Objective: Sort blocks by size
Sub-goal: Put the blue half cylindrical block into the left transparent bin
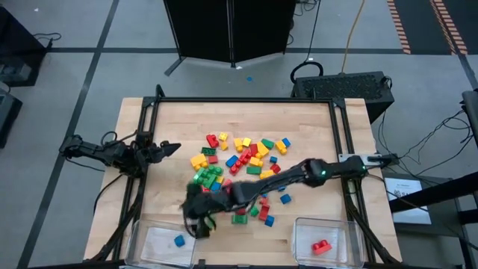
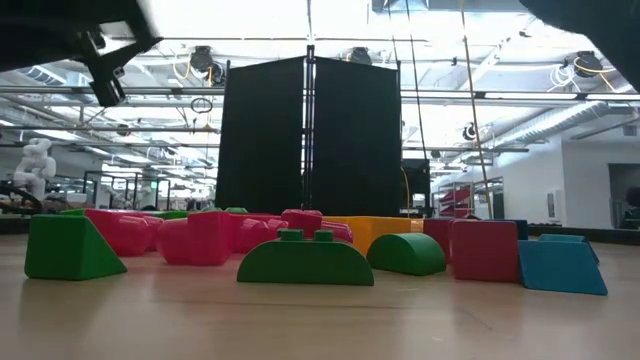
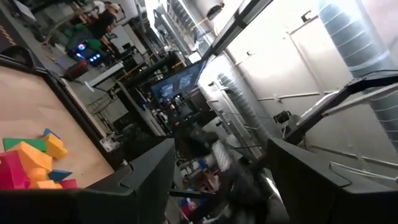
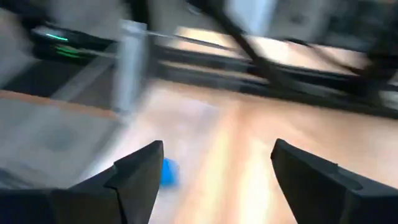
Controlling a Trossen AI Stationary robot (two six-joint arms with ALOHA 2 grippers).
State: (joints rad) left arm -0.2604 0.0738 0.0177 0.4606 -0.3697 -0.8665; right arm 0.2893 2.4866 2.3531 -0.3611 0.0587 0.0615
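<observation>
Right claw [image 1: 196, 222], fingers apart, seemingly empty, near left bin [image 1: 160, 243] beside scattered blocks [image 1: 239, 161].

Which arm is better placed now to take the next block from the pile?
Right, probably: the right gripper reaches across beside the blocks, open and empty. The left gripper waits at the table's left edge.

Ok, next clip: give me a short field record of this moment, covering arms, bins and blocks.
Left tool: open, empty, at the table's left edge, waiting.
Right tool: open, empty, reached across near the left bin.
Left bin: holds one blue block.
Right bin: holds one red block.
Unsorted blocks: red, yellow, green and blue pile at table centre.
</observation>
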